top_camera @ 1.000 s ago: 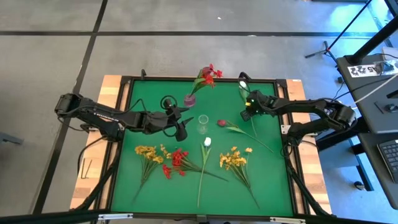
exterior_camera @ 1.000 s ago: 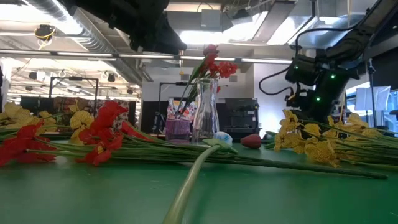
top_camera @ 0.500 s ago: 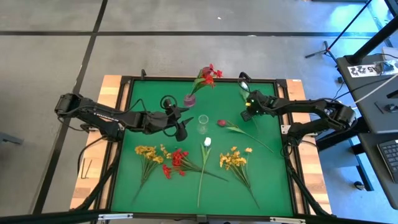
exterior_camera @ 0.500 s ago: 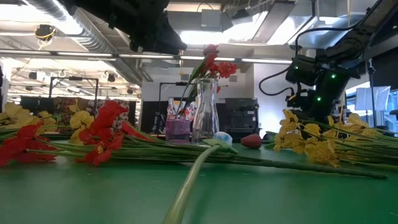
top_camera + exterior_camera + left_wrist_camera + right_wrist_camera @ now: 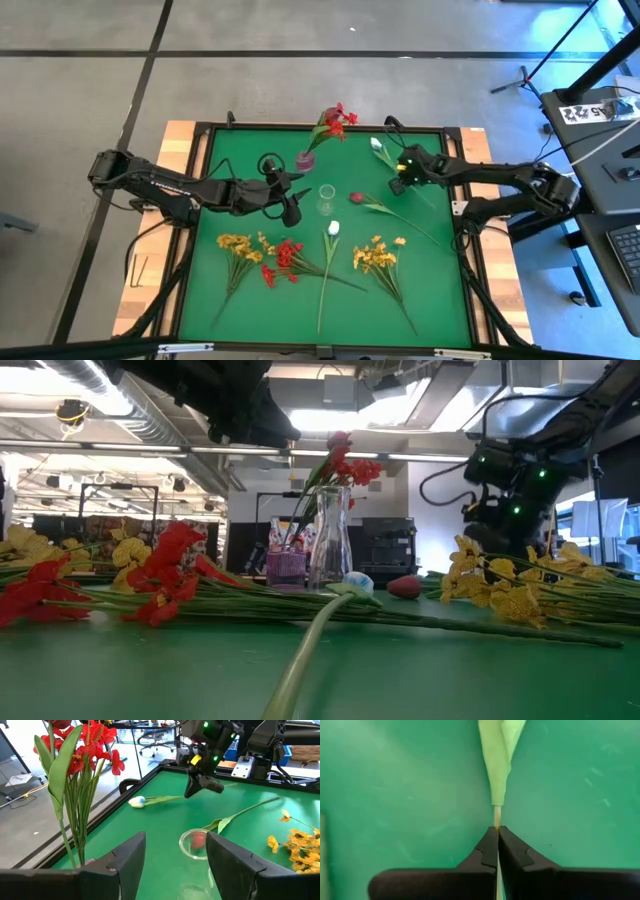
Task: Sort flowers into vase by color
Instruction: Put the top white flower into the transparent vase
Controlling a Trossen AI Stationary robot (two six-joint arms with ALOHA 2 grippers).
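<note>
The right gripper has its fingers pressed fully together on the thin stem of a white tulip, which sits over the far right part of the green table, its blossom pointing toward the far edge. The hold is well down the stem, away from the blossom, so the long free end may sag or swing as the arm moves. That could make the stem twist or slide out of the pinch, since it is smooth and narrow.

The empty glass vase stands near the table's middle, just right of the left gripper. That gripper hangs with its fingers half open and holds nothing. Its closeness is a hazard: a tulip carried toward the vase could brush that arm.

The purple-based vase with red flowers stands just beyond, so a swinging stem could catch those sprays or tip either vase. A dark pink bud lies right of the glass vase, along the likely route, and could get dragged. The vase mouth is narrow, so a tilted stem end may miss it.

Near the front lie yellow flowers, more red flowers, another white tulip and a second yellow spray, well clear.
</note>
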